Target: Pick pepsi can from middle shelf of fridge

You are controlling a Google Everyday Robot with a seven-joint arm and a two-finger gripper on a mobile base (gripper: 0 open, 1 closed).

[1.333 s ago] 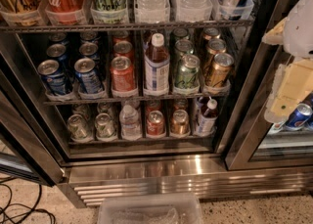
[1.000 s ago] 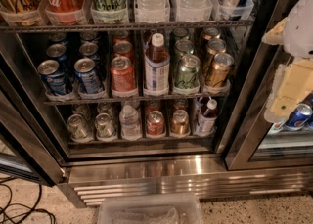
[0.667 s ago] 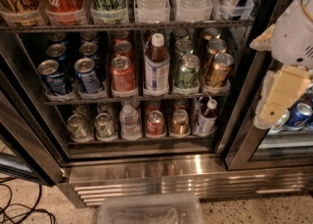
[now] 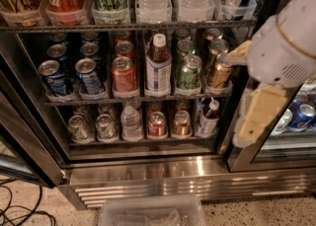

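Note:
The fridge [image 4: 187, 175] stands with its dark interior in full view. On the middle shelf [image 4: 133, 99], several blue pepsi cans stand in the two left lanes; the front ones are at the far left [image 4: 53, 77] and beside it [image 4: 89, 75]. My gripper [image 4: 252, 102] is at the right of the view, in front of the fridge's right frame and level with the middle shelf. It is open and empty, far right of the pepsi cans. One finger [image 4: 238, 52] lies near a gold can [image 4: 219, 69].
The middle shelf also holds a red can [image 4: 123, 74], a bottle [image 4: 158, 67] and a green can [image 4: 189, 72]. More cans and bottles fill the shelves above and below. A clear plastic bin [image 4: 150, 212] and cables [image 4: 19, 212] lie on the floor. More blue cans [image 4: 301, 115] sit behind my arm.
My gripper has moved left and closer in the view, from the right edge to in front of the fridge's right frame. The cans have not moved.

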